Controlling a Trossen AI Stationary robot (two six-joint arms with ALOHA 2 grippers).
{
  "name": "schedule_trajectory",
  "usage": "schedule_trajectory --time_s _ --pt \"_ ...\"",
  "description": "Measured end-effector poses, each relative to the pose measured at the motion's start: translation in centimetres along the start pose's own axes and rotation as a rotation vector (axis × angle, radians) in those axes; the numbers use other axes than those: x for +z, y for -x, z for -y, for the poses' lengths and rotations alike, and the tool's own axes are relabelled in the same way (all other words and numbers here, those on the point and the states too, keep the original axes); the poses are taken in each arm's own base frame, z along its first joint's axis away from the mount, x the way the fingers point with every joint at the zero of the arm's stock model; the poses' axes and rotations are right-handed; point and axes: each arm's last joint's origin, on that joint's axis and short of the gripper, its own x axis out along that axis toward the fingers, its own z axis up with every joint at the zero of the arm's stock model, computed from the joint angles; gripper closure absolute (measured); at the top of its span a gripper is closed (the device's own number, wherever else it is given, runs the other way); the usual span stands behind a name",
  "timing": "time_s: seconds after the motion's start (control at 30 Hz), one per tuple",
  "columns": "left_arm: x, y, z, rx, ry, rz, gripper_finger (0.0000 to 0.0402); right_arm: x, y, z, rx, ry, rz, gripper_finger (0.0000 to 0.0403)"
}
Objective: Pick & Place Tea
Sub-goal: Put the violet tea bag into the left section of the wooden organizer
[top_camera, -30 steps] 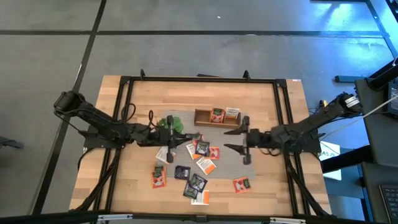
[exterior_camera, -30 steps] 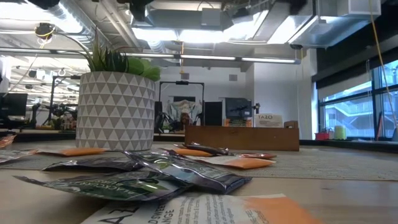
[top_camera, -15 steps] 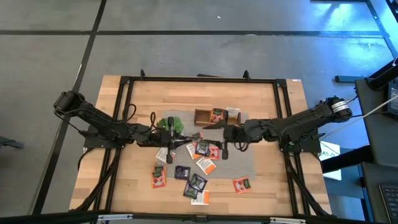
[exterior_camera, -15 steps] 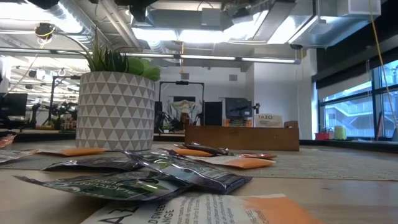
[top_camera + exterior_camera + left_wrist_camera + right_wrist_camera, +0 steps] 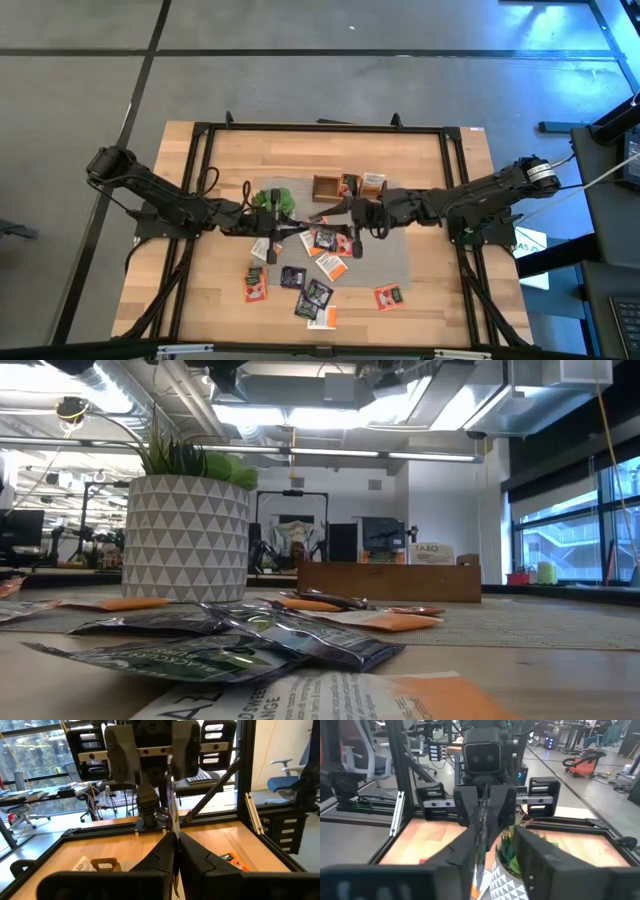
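My left gripper (image 5: 303, 225) hangs above the middle of the table, shut on one tea sachet (image 5: 172, 807) that shows edge-on as a thin strip. My right gripper (image 5: 330, 222) faces it from the table's right, its two fingers (image 5: 462, 852) on either side of the same sachet (image 5: 481, 827) with a gap left between them. Whether a finger touches the sachet I cannot tell. Several more tea sachets (image 5: 318, 265) lie flat on the table below, and a few stand in the wooden box (image 5: 350, 187). Neither gripper shows in the low view. My left gripper pinches the sachet's near end (image 5: 174, 845) between its two shut fingers. The fingers lie level and come from the table's left. The sachet stands on edge, reaching out past the fingertips toward the right gripper, lifted clear of the table.
A potted plant (image 5: 272, 200) in a white patterned pot (image 5: 185, 540) stands just under the left gripper's far side. The wooden box (image 5: 390, 582) lies beyond the grippers toward the far edge. A black frame (image 5: 200, 130) runs around the table.
My right gripper has gone toward the table's left, from beside the wooden box up to the left gripper, and now stands around the sachet held there. The left gripper and its sachet have stayed in place.
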Motion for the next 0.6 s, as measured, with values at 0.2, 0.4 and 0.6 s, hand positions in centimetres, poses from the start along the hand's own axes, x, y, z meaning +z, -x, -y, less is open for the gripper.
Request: schedule_trajectory --time_s 0.2,0.4,0.6 --pt "0.0 0.0 -0.01 0.003 0.0 0.0 0.0389 0.0 0.0 -0.03 0.001 0.002 0.0 0.0377" --pt "0.0 0.0 -0.01 0.003 0.0 0.0 0.0388 -0.01 0.0 -0.02 0.0 0.018 -0.001 0.0391" --pt "-0.23 0.0 -0.03 0.015 0.009 -0.024 0.0382 -0.22 0.02 -0.01 -0.002 0.008 -0.027 0.0396"
